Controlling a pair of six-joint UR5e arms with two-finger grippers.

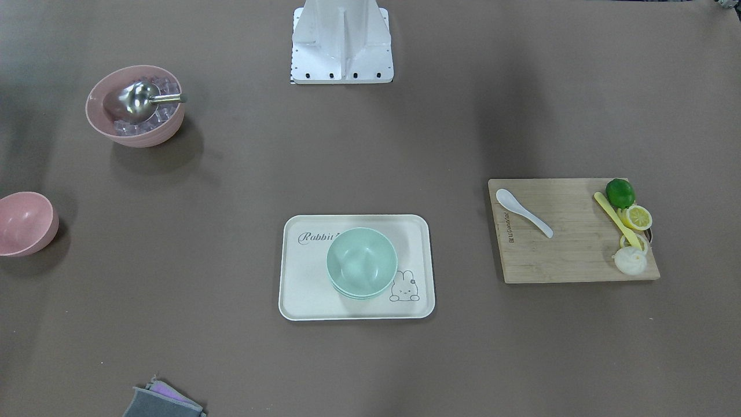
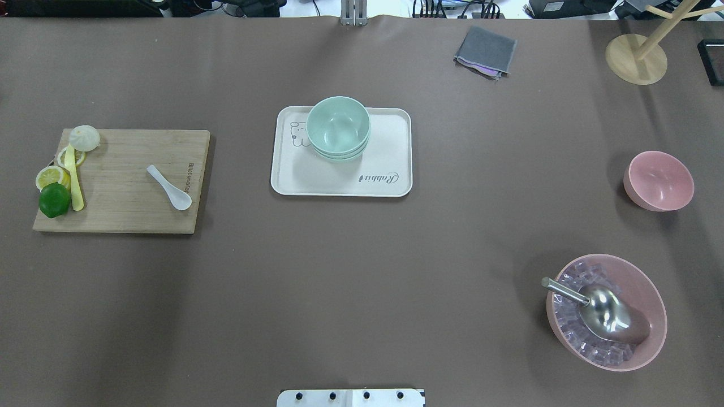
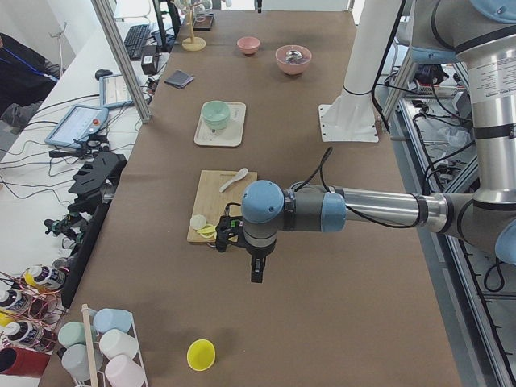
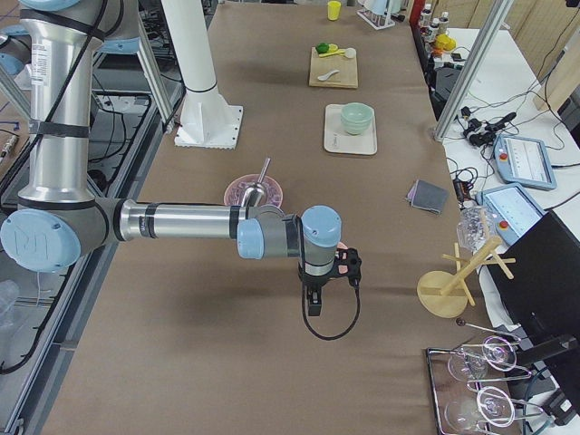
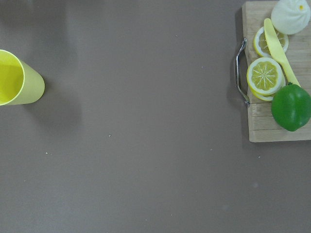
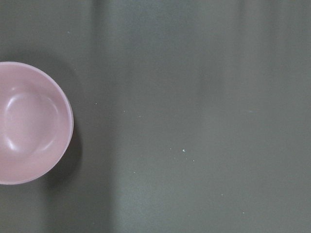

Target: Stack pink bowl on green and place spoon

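Left tool mid-frame over worktop, near cutting board; right tool near pink bowl; grip of both: empty, open or closed cannot tell.

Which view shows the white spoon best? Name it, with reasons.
Exterior front-facing: white spoon lies whole, unblocked on the cutting board. Overhead matches, slightly smaller; both side views show it tiny; wrist views miss it.
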